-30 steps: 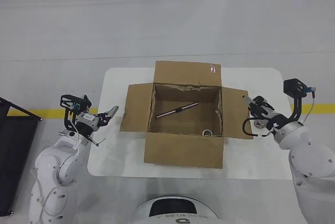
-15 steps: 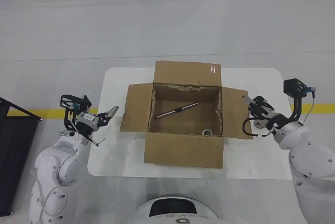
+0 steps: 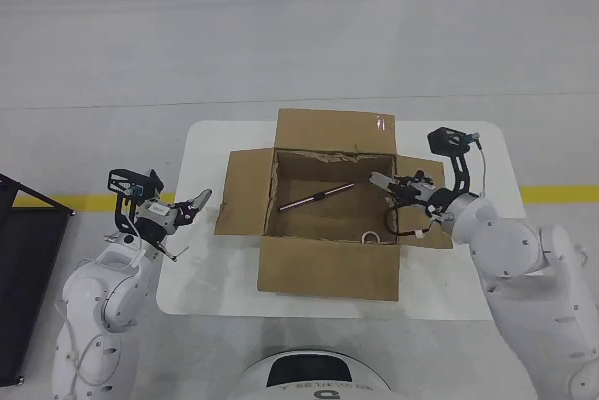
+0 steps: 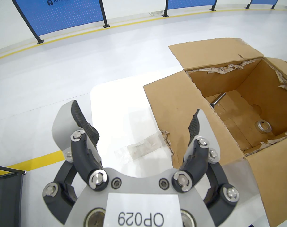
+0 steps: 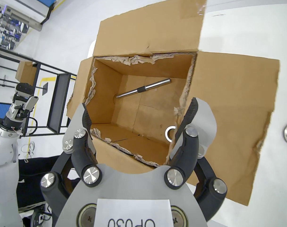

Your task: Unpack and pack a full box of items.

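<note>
Swinging in over the box [image 3: 329, 270], the right gripper [image 3: 376, 181], jaws spread like the left gripper's [image 3: 201, 198], is risking a snag on the torn rim.

White rounded arm shells [image 3: 104, 290], black cables [image 3: 389, 220], silver screws [image 4: 98, 179], ribbed black pads [image 4: 84, 121], white label [image 4: 141, 211]

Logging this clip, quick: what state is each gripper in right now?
Left gripper: open, empty, beside the box.
Right gripper: open, empty, above the open box.
</note>
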You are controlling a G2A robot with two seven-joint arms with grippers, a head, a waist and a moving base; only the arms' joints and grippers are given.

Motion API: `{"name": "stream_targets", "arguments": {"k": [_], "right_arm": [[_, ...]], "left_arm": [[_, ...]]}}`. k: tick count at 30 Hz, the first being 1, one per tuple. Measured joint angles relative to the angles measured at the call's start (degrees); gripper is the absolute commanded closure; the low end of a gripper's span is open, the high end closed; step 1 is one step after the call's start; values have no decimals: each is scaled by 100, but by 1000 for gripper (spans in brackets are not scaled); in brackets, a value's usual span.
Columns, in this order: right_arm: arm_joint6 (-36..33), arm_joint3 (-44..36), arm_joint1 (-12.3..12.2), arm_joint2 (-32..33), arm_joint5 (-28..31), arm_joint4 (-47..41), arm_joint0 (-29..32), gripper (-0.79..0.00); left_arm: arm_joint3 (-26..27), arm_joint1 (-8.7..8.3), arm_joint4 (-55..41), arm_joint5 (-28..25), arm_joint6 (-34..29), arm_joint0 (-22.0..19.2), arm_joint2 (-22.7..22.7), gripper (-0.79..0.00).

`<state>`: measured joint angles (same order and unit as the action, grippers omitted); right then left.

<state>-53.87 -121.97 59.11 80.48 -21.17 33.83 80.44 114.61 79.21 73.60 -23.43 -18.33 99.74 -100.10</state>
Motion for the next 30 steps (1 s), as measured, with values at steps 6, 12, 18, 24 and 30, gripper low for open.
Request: {"name": "stream_targets", "arguments": {"k": [6,12,18,24,30], "right_arm": [[-148,912,193,-1596,-755,1153,-1260,-785],[95,2189,561,-2973,-1606,1674,-2218,-785],[671,3171,916,-3693,-2152,1635,-2657,-785],[1179,3889,1268,-4192,-2784,1565,-2833,-770],[1650,4634,1615,-4528,-3119,1363,-2969,-714]], "left_arm": [[0,0,0,0,0,0,0,-785],[0,0,0,0,0,0,0,-785],[0,0,0,0,0,0,0,-785],[0,0,0,0,0,0,0,-785],[0,0,0,0,0,0,0,-785]]}}
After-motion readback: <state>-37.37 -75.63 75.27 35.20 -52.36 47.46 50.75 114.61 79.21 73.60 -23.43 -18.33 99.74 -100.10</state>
